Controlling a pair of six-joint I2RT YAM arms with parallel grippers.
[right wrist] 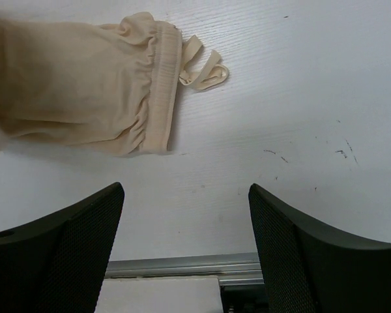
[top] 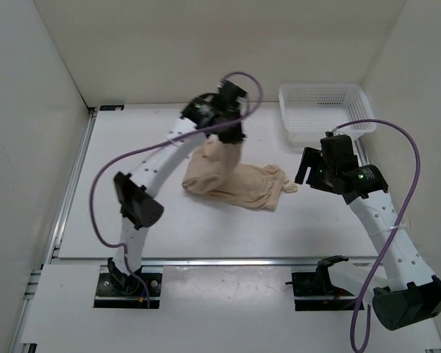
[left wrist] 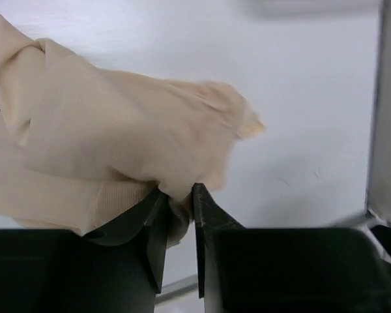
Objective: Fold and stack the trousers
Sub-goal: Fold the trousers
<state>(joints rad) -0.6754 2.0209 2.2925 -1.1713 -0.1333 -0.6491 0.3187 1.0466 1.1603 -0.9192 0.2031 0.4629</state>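
Trousers [top: 234, 184] bunch clenched in left pincer [left wrist: 178, 190]; right pincer [right wrist: 186, 190] gapes wide.

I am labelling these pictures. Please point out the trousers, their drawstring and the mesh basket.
trousers [top: 239, 184], top external view, middle of the part lying flat.
drawstring [right wrist: 215, 77], right wrist view, its looped end.
white mesh basket [top: 288, 110], top external view, its left rim.

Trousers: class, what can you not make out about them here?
Top view: the left hand covers the part of the trousers it holds.
Left wrist view: they run off the left edge.
Right wrist view: they blur and are cut off at the left edge.
All views: bunched folds hide where each leg lies.
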